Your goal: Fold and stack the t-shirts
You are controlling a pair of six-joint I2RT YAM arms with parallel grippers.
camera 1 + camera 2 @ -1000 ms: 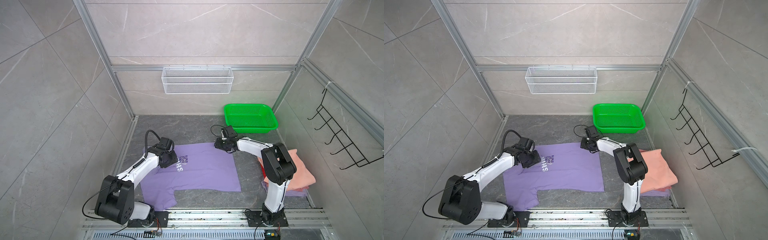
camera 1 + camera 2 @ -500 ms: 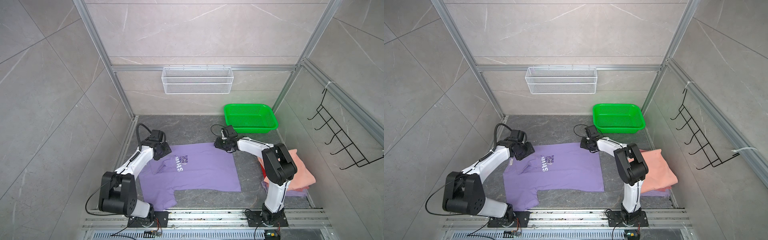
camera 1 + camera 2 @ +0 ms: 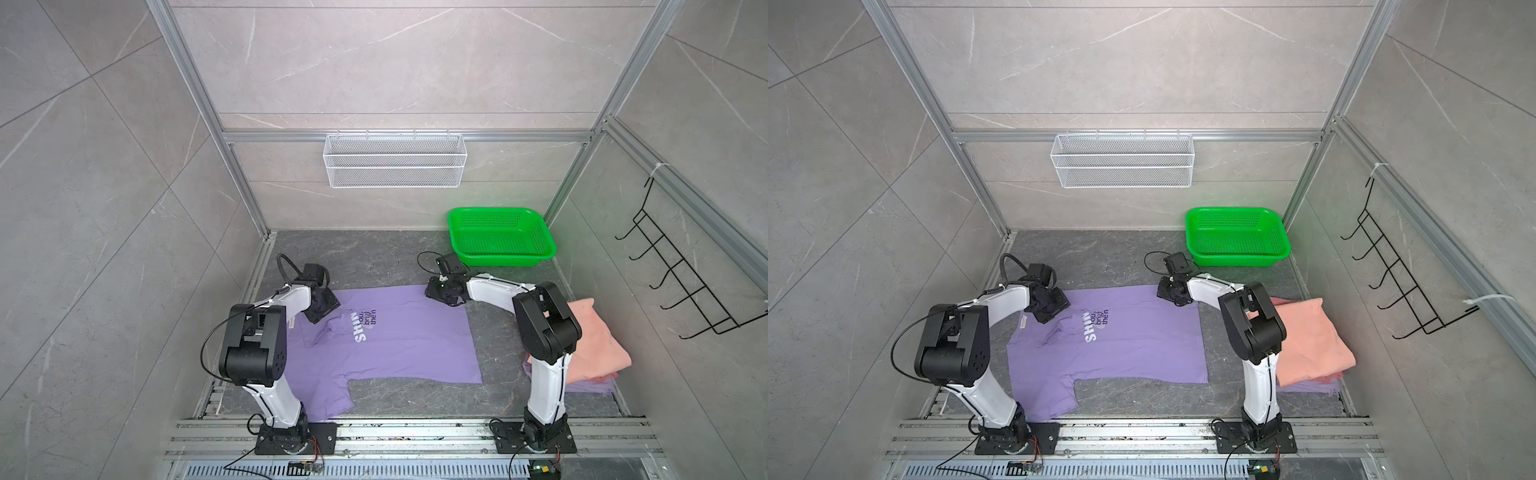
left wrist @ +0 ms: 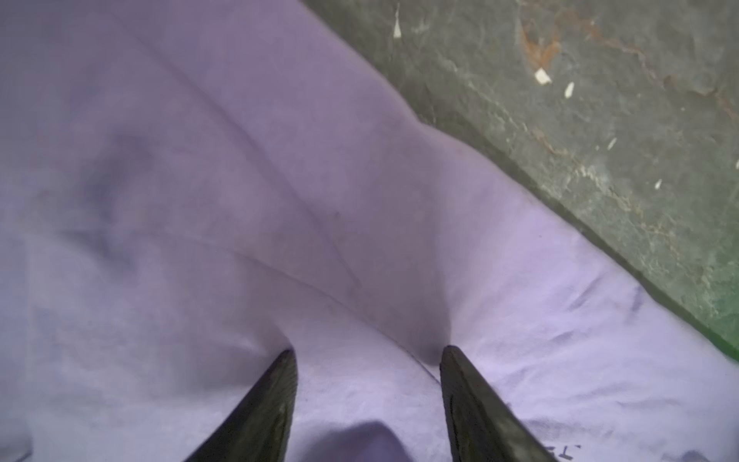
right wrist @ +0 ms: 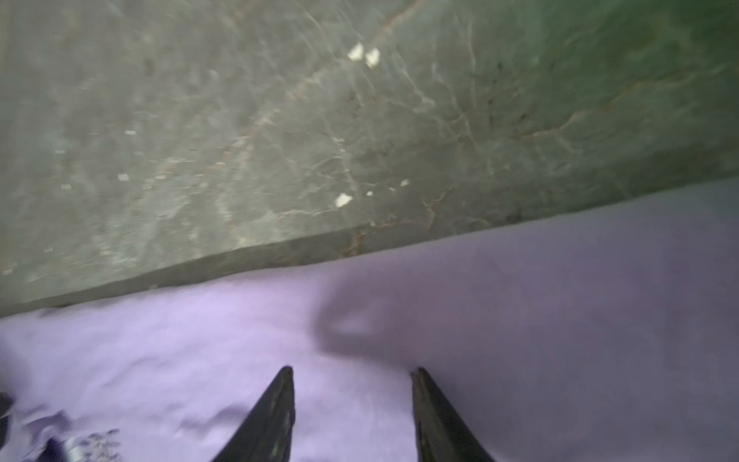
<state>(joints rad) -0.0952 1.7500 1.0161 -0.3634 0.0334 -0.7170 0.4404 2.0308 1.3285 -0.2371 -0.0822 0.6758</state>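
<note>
A lavender t-shirt (image 3: 395,353) (image 3: 1121,357) with a white "SHINE" print lies spread flat on the dark floor. My left gripper (image 3: 326,308) (image 3: 1054,309) rests on its far left corner near the collar. In the left wrist view the left gripper (image 4: 368,352) is open, its tips pressing into creased cloth (image 4: 240,200). My right gripper (image 3: 437,293) (image 3: 1169,293) sits on the shirt's far right corner. There the right gripper (image 5: 352,370) is also open over flat cloth (image 5: 520,320). A folded salmon t-shirt (image 3: 594,340) lies on a folded lavender one (image 3: 590,388) at the right.
A green mesh basket (image 3: 500,241) stands at the back right, just behind the right gripper. A white wire shelf (image 3: 395,160) hangs on the back wall and a black hook rack (image 3: 681,282) on the right wall. Bare floor (image 3: 365,257) lies behind the shirt.
My left gripper has moved from beside the print back toward the shirt's far left corner, and its jaws have spread wider. The right arm has shifted slightly left.
</note>
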